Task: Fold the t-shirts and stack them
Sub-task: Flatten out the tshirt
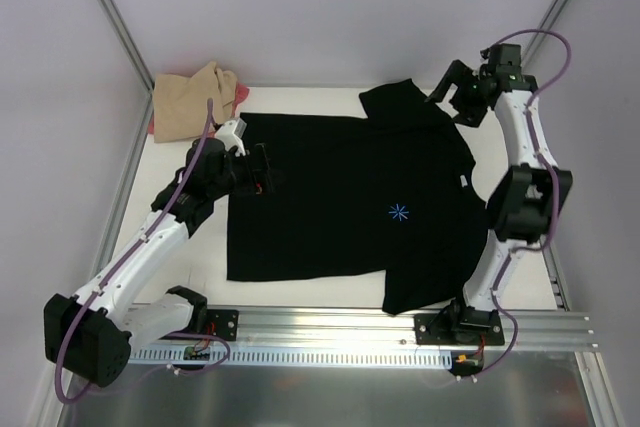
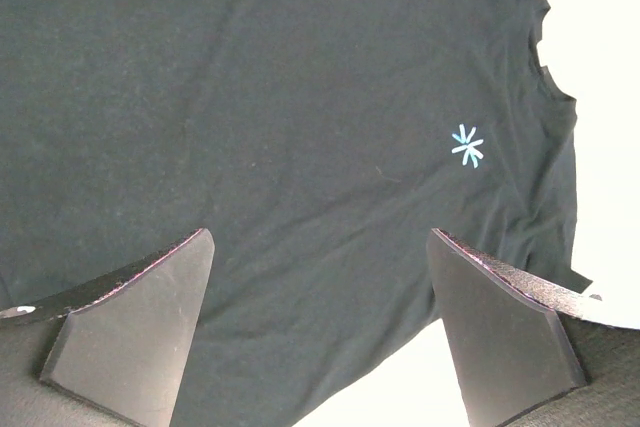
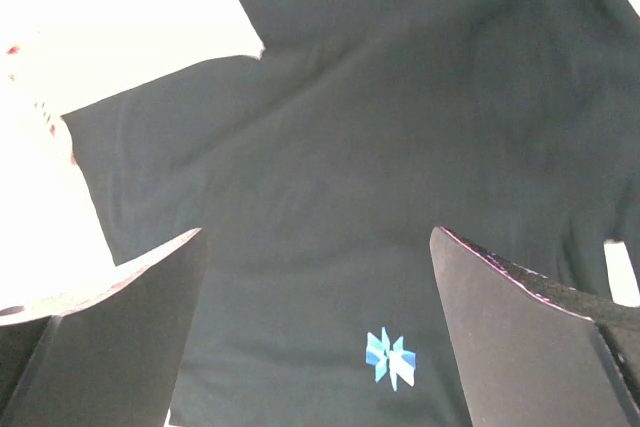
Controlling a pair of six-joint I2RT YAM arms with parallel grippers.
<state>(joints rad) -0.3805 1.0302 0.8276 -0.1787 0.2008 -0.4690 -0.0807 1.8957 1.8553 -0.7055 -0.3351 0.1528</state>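
The black t-shirt (image 1: 340, 207) lies spread flat; you see your left claw (image 2: 320, 237) open above its edge, your right claw (image 3: 318, 235) open too.

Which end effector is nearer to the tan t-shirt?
Left. The left end effector hovers over the edge of the black t-shirt, just in front of the tan t-shirt; the right end effector is far off at the back right.

No readable text; only sign: light-blue starburst mark (image 1: 399, 212) on chest of black t-shirt (image 1: 320, 227).
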